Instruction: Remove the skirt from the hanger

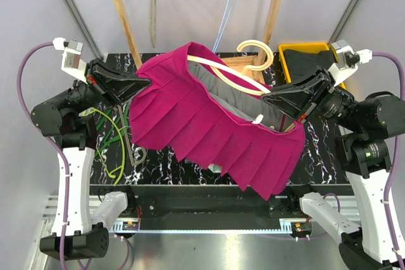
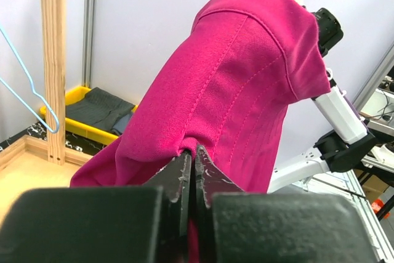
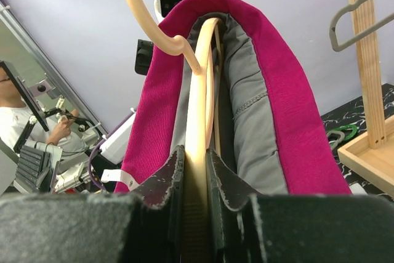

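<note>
A magenta pleated skirt (image 1: 209, 131) with a grey lining hangs in the air above the table, stretched between my two arms. A pale wooden hanger (image 1: 243, 80) runs inside its waistband, hook up at the back. My left gripper (image 1: 147, 81) is shut on the skirt's left waist corner (image 2: 234, 103); the cloth bunches between its fingertips (image 2: 184, 167). My right gripper (image 1: 269, 99) is shut on the right arm of the hanger (image 3: 200, 109), which shows between the skirt's waistband (image 3: 289, 103) and lining.
A wooden rack frame (image 1: 120, 11) stands at the back with a blue wire hanger (image 1: 226, 11) and a grey hanger (image 1: 152, 11). A yellow bin (image 1: 310, 61) with dark cloth sits back right. Green hangers (image 1: 111, 134) lie at the left on the black marbled table (image 1: 316, 156).
</note>
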You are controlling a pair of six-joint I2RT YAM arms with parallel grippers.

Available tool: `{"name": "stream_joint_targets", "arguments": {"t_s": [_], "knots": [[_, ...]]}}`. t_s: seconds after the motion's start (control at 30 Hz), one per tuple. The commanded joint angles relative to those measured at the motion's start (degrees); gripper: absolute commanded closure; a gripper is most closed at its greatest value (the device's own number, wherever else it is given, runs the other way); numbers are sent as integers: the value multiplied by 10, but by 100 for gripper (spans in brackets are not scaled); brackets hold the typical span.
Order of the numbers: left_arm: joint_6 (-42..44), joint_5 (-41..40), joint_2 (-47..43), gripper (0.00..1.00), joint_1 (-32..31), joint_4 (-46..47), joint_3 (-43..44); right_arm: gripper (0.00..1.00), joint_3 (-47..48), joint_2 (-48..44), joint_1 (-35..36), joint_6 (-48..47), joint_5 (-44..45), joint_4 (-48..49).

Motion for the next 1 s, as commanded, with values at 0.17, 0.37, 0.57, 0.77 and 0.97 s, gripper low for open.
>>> {"name": "stream_joint_targets", "arguments": {"t_s": [0.17, 0.37, 0.57, 0.77, 0.97], "knots": [[59, -27, -16, 59, -26, -73, 28, 100, -56, 1, 1, -27, 19, 51], [77, -31, -5, 76, -41, -95, 48, 100, -74, 0, 6, -81, 24, 13], [103, -31, 8, 60, -58, -116, 66, 100, -91, 7, 23, -85, 26, 23], [265, -55, -5, 1, -58, -305, 79, 100, -77, 15, 36, -88, 31, 28], [337, -72, -12, 1, -61, -318, 52, 100, -55, 22, 39, -74, 29, 42]]}}
